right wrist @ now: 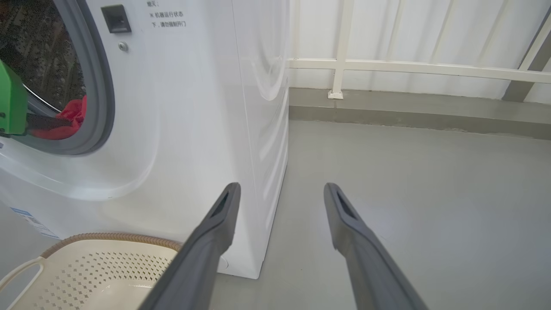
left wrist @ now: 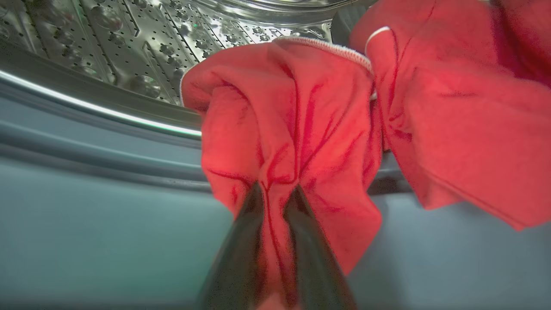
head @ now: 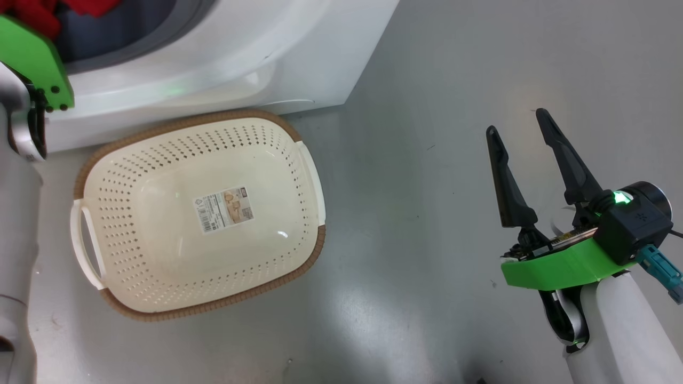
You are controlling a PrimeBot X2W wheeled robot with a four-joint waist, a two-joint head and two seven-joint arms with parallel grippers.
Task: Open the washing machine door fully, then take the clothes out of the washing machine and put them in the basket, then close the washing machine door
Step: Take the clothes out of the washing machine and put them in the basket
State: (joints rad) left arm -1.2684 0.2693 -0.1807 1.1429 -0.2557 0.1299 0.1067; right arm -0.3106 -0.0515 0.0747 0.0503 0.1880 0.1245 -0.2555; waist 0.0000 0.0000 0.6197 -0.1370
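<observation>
Left gripper (left wrist: 276, 187): fingers clamped on a fold of the red clothes (left wrist: 292, 107) at the drum mouth.
Drum (left wrist: 129, 34): perforated steel at 11 o'clock; more red fabric at 2 o'clock hangs across the grey gasket (left wrist: 107, 142).
Right gripper (head: 516, 121): fingers spread, holding nothing, over bare floor (head: 427, 224).
Basket (head: 133, 213): at the right gripper's 9 o'clock, paper label (head: 223, 209) stuck inside; rim just beside the washing machine (head: 240, 58) at 12 o'clock.

Head view: high, facing steeply down on floor (head: 427, 213), basket (head: 122, 213), washer (head: 240, 64) foot. Left wrist view: very near, at washer mouth, facing drum (left wrist: 129, 43) and clothes (left wrist: 292, 129). Right wrist view: low, near level, facing washer corner and far wall (right wrist: 409, 34). Head and right wrist share basket, washer front.
</observation>
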